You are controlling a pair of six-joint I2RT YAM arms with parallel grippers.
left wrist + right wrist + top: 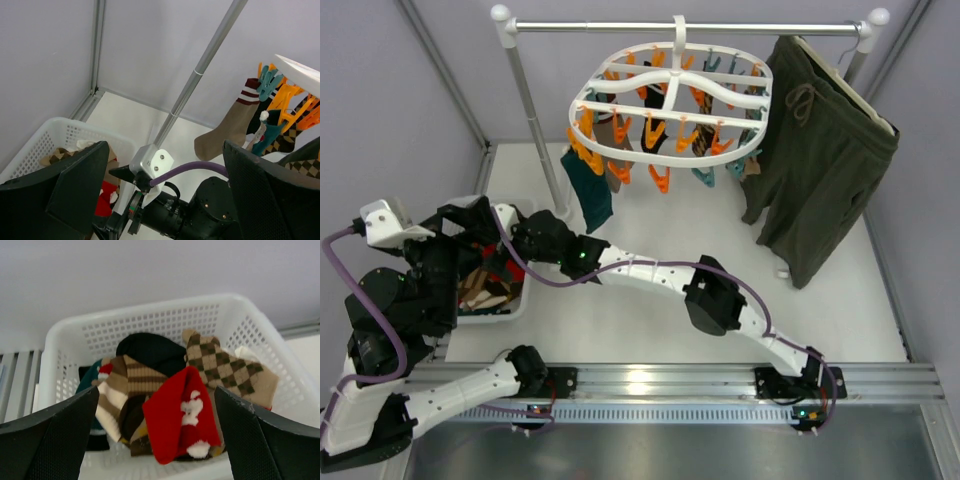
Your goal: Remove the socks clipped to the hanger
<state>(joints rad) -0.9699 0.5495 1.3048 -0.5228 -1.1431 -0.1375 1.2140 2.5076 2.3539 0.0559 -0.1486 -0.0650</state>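
Above the table (660, 225), your right gripper (156, 390) is hovering spread over the basket (150, 315) of socks (220, 372), left gripper (165, 147) spread too; be rising clear before approaching the hanger (670, 100)

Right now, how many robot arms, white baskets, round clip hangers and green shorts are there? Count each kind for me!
Robot arms: 2, the left arm and the right arm
White basket: 1
Round clip hanger: 1
Green shorts: 1
Total: 5
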